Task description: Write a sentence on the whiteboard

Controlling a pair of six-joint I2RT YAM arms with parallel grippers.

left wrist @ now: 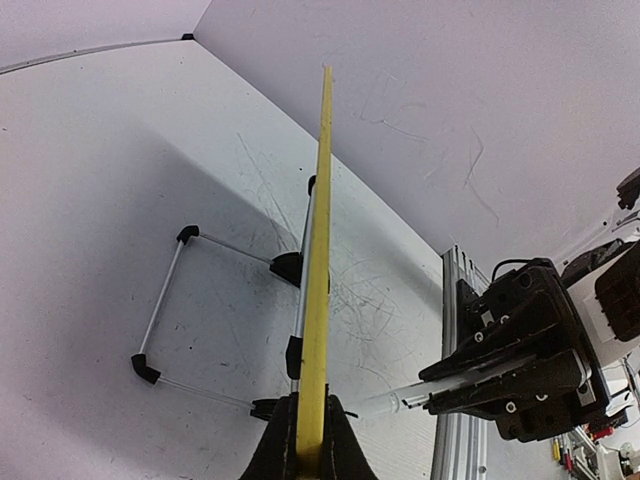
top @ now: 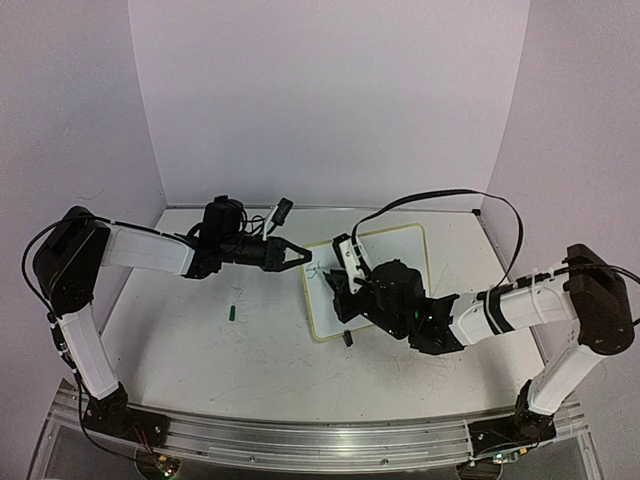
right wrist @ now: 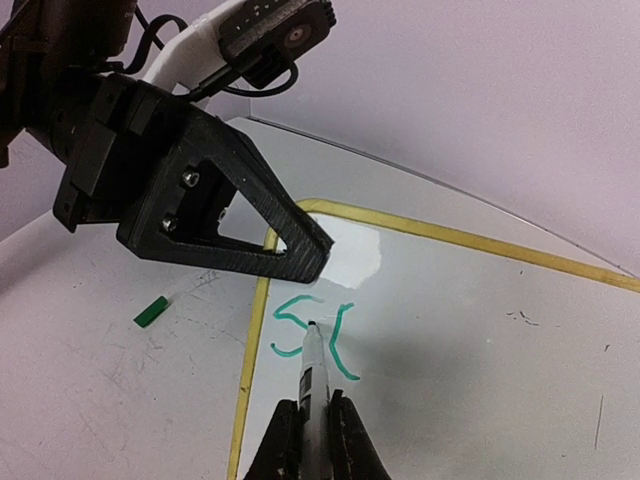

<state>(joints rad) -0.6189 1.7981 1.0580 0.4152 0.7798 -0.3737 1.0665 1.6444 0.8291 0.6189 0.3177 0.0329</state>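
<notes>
The whiteboard sits towards the right middle of the scuffed white surface, a smooth, glossy rectangle with rounded corners and a thin yellow rim. Its long sides run roughly across the surface, left to right, a little skewed. Whether it lies flat or leans on its stand I cannot tell. One small black clip foot shows at the near edge.

The left end effector – matte black plastic, with triangular open-frame fingers – is clamped on the board's far-left corner, pinching the yellow rim. Seen edge-on from that wrist, the rim runs straight away as a thin line, with a thin metal wire stand (black corner pieces) beside it.

The right end effector is closed on a slim white marker, whose long axis points away from that wrist, dark tip touching the board. Of the sentence only two curling green strokes show, near the clamped corner.

A small green cap lies on the surface, left of the board.
</notes>
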